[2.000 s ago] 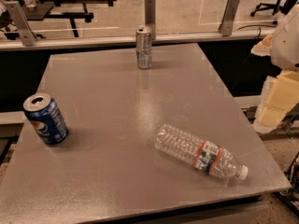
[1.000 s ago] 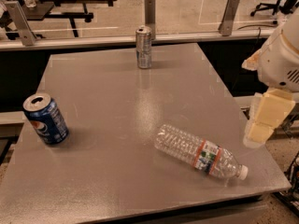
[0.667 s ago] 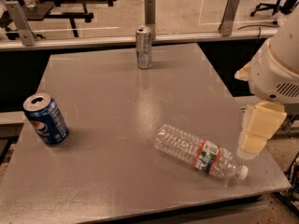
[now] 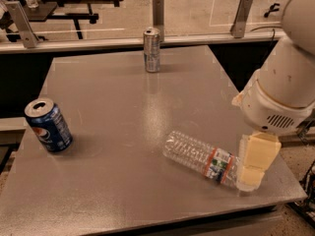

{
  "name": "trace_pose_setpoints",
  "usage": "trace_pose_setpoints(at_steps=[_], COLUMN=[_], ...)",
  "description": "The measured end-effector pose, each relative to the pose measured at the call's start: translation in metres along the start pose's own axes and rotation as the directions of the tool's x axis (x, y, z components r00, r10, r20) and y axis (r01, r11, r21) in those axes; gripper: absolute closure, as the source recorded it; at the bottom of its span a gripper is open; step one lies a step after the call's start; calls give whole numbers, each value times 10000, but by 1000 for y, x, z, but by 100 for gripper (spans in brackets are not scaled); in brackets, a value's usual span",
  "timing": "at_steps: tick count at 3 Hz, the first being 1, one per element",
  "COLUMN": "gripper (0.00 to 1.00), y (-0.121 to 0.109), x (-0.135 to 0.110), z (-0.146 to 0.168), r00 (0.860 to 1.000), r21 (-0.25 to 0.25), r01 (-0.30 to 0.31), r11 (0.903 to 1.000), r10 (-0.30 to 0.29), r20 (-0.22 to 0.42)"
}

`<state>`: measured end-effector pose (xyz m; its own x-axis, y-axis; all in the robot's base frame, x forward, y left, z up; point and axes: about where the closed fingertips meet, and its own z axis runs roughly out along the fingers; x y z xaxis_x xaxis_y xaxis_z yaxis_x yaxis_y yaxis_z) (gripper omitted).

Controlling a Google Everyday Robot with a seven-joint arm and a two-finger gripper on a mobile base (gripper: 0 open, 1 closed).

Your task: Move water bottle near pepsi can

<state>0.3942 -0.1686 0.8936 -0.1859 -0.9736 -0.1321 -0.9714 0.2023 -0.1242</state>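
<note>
The water bottle (image 4: 202,159) lies on its side on the grey table (image 4: 123,97), front right, with its cap end pointing right. Its orange-red, white and green label faces up. The pepsi can (image 4: 48,126) stands upright, slightly tilted, near the table's left edge, far from the bottle. My gripper (image 4: 256,161) hangs from the white arm (image 4: 283,90) at the right and sits at the bottle's cap end, covering the cap.
A taller silver-grey can (image 4: 152,49) stands at the table's far edge, middle. A rail with metal posts (image 4: 241,14) runs behind the table. The table's right edge and front right corner are close to the gripper.
The arm has swung in from the right and come down. The gripper has moved left and lower, from beside the table to the bottle's cap end. Bottle and cans have not moved.
</note>
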Motion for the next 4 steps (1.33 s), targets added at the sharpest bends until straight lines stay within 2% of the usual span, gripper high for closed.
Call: trace_pose_setpoints(at_steps=[2,4], gripper=[3,49], y=[22,21], x=[-7,-14], z=[38,36], r00=[9986,9973], r21=[-521,-472], r01=[150,40], r11=[9985,9989], r10=[-176,-75], r20=[-500,-731])
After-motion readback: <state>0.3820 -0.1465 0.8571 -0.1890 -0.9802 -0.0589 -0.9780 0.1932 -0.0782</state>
